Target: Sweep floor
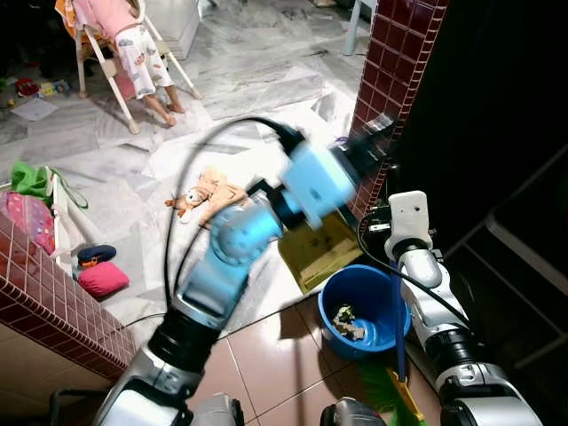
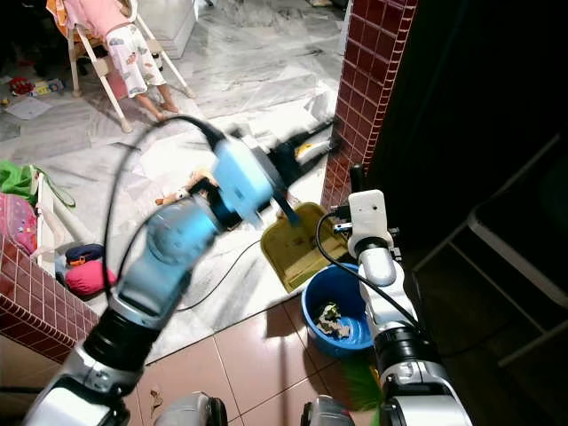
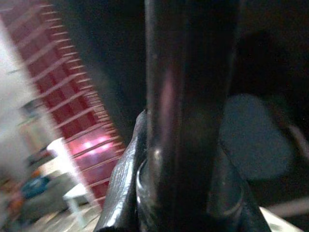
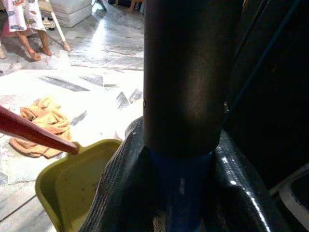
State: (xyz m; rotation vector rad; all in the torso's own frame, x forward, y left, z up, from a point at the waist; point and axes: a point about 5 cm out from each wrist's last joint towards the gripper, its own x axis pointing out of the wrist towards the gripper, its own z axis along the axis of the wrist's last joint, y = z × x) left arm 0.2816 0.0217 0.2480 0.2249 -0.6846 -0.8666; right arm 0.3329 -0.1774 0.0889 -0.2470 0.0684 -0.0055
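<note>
My left arm reaches forward, blurred, with its gripper (image 2: 306,146) shut on the dark handle (image 3: 186,121) of the yellow dustpan (image 1: 319,250). The pan hangs tilted just above and behind the blue bucket (image 1: 390,306), which holds some swept-up scraps (image 1: 348,321). Lower on the right, my right gripper (image 1: 388,232) is shut on the blue broom handle (image 1: 398,333). The handle runs down past the bucket to green bristles (image 1: 386,395) on the brown tiles. In the right wrist view the fingers (image 4: 120,193) clamp that blue pole, and the pan's red handle (image 4: 34,133) shows beside it.
A red-tiled pillar (image 1: 395,80) stands right beside the dustpan, with dark space behind it. A low red-tiled wall (image 1: 44,311) borders the left. A plush toy (image 1: 209,195), a pink cushion (image 1: 102,278) and a cable lie on the marble floor. A person's legs (image 1: 146,67) stand by a chair far back.
</note>
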